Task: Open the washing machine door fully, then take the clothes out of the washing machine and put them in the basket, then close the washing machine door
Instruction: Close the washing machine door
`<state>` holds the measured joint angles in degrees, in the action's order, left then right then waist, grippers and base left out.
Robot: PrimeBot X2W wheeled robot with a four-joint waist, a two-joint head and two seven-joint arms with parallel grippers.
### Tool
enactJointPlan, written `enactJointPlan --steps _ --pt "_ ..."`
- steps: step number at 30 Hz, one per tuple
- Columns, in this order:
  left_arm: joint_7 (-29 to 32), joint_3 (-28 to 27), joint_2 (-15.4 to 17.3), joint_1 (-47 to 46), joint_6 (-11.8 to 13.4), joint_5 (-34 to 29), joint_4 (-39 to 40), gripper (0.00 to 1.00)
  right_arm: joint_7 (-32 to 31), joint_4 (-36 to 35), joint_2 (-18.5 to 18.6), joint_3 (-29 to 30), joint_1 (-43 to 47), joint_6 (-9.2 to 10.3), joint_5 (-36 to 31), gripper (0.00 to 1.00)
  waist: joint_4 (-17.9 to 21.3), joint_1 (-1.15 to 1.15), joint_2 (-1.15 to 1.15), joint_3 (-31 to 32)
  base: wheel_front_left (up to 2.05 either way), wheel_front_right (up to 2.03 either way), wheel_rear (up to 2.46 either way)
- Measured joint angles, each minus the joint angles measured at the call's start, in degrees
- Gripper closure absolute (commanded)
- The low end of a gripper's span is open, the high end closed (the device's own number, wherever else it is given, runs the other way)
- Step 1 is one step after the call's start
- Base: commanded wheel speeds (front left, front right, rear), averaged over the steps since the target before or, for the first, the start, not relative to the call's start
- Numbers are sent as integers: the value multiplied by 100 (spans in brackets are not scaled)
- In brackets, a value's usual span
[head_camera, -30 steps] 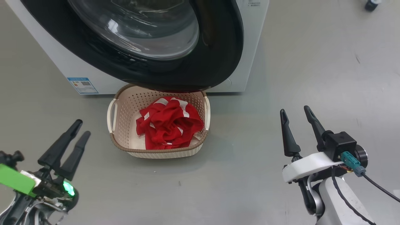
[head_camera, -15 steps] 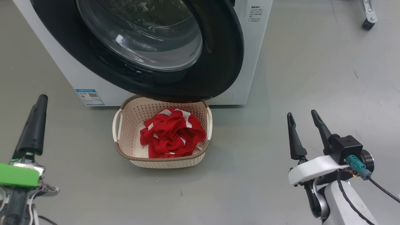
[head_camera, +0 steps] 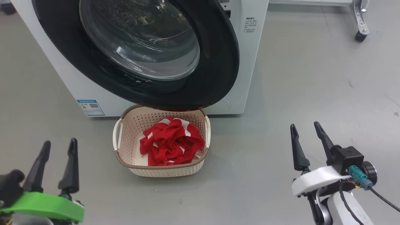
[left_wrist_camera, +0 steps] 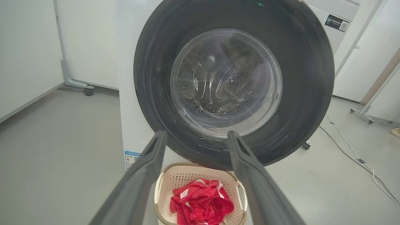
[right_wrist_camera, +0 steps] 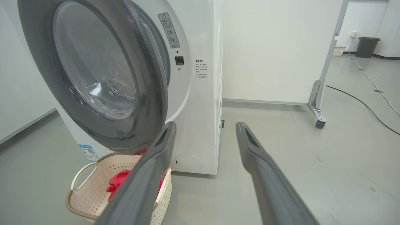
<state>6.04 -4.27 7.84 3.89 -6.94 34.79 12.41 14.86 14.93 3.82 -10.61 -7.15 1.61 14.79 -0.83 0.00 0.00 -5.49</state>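
Door (head_camera: 218, 62): seen ajar, swung out at an angle from the washer (head_camera: 250, 78) front. A gap is seen at its right edge in the right wrist view, so the hinge is judged to be on the left.

Handling: rigid and fairly heavy, but expected to swing freely. The glossy ring is probably slippery to pinch. A flat push on the black ring near the free right edge is favoured. The glass bowl is best left alone, being curved and breakable.

Look: wide shiny black ring, bulging clear window at centre, perforated steel drum visible through it, grey inner face.

Basket (head_camera: 165, 167): set on the floor (head_camera: 297, 78) just before the washer, its back rim overhung by the door's lower edge. Clothes (head_camera: 170, 142): a red heap with white patches, lying inside it.

Left hand (head_camera: 60, 141) and right hand (head_camera: 304, 124): both spread wide, nothing held, kept low and well apart from the door.

Door closing is judged the one step left.
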Motion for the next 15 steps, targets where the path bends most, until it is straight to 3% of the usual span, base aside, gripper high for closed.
enactJointPlan --steps 4,15 --pt "-332 278 33 258 9 -778 -274 0 0 22 -3 70 206 0 0 0 -2 0 0 133 0 0 0" --pt "-860 660 -87 623 290 -1492 -804 0 0 56 -24 88 553 -4 1 0 -23 0 0 428 0 0 0"
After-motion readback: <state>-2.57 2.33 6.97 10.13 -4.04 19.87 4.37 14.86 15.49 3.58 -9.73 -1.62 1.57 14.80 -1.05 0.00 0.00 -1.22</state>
